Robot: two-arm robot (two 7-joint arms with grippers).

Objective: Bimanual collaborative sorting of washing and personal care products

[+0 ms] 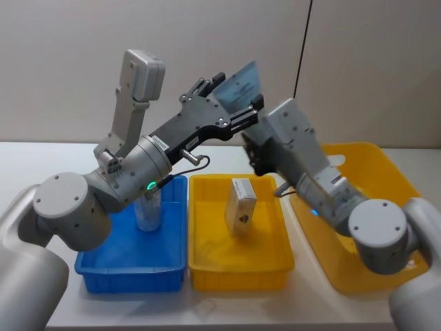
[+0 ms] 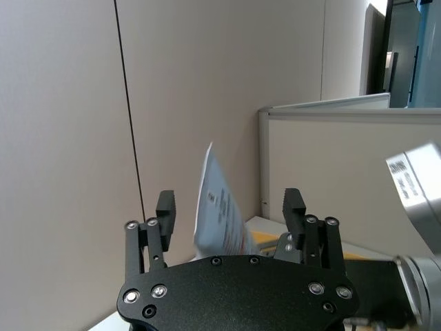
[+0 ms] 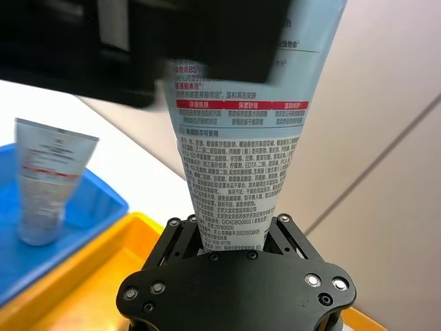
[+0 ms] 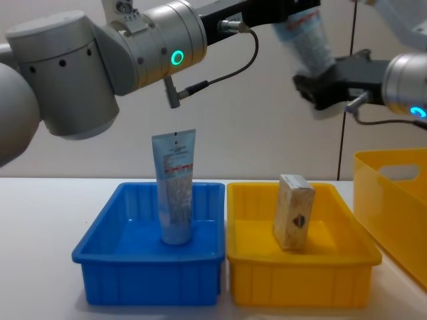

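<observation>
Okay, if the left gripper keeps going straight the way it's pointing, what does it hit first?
Probably the light-blue tube, which already stands between the open fingers of the left gripper. The right gripper is shut on the tube's lower end. Depth is hard to judge.

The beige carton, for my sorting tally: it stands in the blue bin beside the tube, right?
Not quite: the beige carton stands in the middle yellow bin, as the chest view shows. The blue bin holds only an upright tube.
</observation>
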